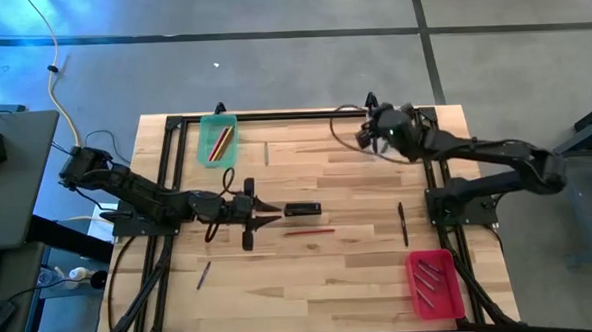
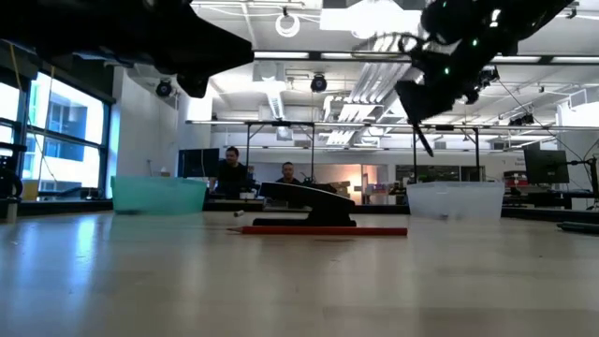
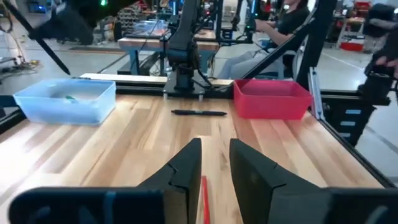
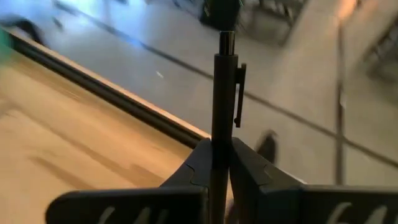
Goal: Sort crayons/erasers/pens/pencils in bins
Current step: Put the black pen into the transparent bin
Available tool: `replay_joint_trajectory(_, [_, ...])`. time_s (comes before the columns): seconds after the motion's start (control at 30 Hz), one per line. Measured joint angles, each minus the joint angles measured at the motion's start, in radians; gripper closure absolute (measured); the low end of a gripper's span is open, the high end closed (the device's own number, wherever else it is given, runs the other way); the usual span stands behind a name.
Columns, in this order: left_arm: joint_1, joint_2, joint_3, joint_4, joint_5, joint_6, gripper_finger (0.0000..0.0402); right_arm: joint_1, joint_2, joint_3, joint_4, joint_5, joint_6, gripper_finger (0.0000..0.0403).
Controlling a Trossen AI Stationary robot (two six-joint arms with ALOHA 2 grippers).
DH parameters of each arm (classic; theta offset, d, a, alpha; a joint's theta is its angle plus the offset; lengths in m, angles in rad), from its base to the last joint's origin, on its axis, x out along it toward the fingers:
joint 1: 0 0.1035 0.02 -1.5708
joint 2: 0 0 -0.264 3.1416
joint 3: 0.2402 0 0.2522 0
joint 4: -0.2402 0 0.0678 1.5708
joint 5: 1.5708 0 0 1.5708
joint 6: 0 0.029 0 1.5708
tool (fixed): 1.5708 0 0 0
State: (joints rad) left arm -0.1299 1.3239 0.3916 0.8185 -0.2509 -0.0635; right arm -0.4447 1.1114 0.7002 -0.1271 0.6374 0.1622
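Low view, pale wooden table [image 2: 299, 281], bright workshop behind, ceiling lights.

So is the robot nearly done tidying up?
Partway. Pencils already lie in the green bin and pinkish sticks in the red bin. The right gripper holds a pen; the left gripper sits over a red pencil. A few items are still loose on the table.

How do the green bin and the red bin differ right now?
The green bin is translucent and sits at the table's far edge on the left arm's side; the red bin is solid-coloured, at the near right corner. Green holds thin coloured pencils; red holds pinkish sticks. Both are shallow rectangular trays.
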Motion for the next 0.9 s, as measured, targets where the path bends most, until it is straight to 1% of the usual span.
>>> replay_joint_trajectory(0.13, [0.001, 0.0, 0.0, 0.001, -0.021, 0.017, 0.0339, -0.153, 0.044, 0.0, -0.062, -0.066, -0.013, 0.0388])
replay_joint_trajectory(0.23, [0.002, 0.0, 0.0, 0.005, -0.037, 0.023, 0.0343, -0.244, 0.091, 0.0, -0.078, -0.121, -0.041, 0.0388])
replay_joint_trajectory(0.4, [0.009, 0.0, 0.0, 0.019, -0.04, 0.023, 0.0347, -0.346, 0.179, 0.0, -0.079, -0.179, -0.091, 0.0389])
replay_joint_trajectory(0.5, [0.013, 0.0, 0.0, 0.02, -0.041, 0.023, 0.0347, -0.38, 0.232, 0.0, -0.08, -0.187, -0.112, 0.0389])
replay_joint_trajectory(0.7, [0.013, 0.0, 0.0, 0.019, -0.041, 0.023, 0.0347, -0.419, 0.328, 0.0, -0.086, -0.244, -0.128, 0.0389])
replay_joint_trajectory(0.83, [0.013, 0.0, 0.0, 0.018, -0.04, 0.031, 0.0347, -0.421, 0.359, 0.0, -0.087, -0.246, -0.134, 0.0388])
replay_joint_trajectory(0.9, [0.013, 0.0, 0.0, 0.018, -0.04, 0.031, 0.0347, -0.418, 0.359, 0.0, -0.086, -0.235, -0.136, 0.0381])
